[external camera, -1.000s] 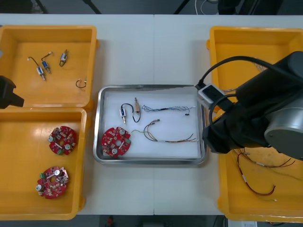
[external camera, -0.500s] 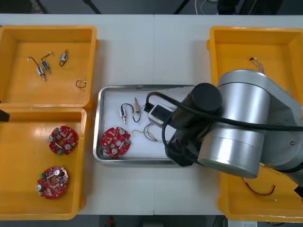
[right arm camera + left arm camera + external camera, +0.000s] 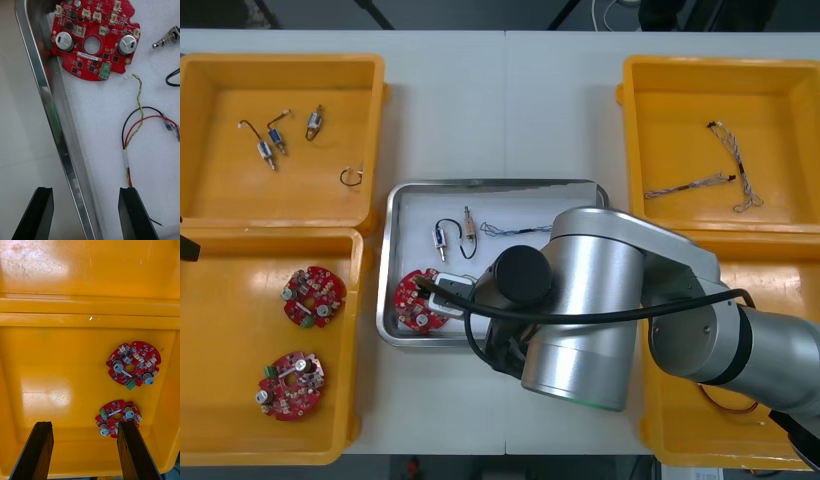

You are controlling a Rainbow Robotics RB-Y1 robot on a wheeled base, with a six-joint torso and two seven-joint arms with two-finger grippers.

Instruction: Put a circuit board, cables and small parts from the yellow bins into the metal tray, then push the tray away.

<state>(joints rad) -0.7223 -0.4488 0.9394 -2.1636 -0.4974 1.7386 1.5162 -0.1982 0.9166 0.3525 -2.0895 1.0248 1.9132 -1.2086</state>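
The metal tray (image 3: 393, 262), white inside, holds a red circuit board (image 3: 410, 298), two small metal parts (image 3: 440, 238), a blue and white cable (image 3: 505, 230) and a red and yellow cable (image 3: 140, 120). My right arm (image 3: 580, 300) covers the tray's near right part. My right gripper (image 3: 84, 212) is open, low over the tray's rim (image 3: 56, 123). One of its fingers (image 3: 35, 213) is outside over the table, the other inside over the white liner. The board (image 3: 95, 37) lies just beyond the fingers. My left gripper (image 3: 84, 452) hangs open over the near left bin (image 3: 56, 363).
The near left yellow bin (image 3: 220, 330) holds two more boards (image 3: 312, 296). Several small metal parts (image 3: 280, 135) lie in the far left bin. Blue and white cables (image 3: 710, 165) rest in the far right bin. The near right bin (image 3: 660, 430) is mostly under my right arm.
My right arm has swung left from the right bins across the tray to the middle of its near rim. The left gripper has drawn back to the picture's left edge.
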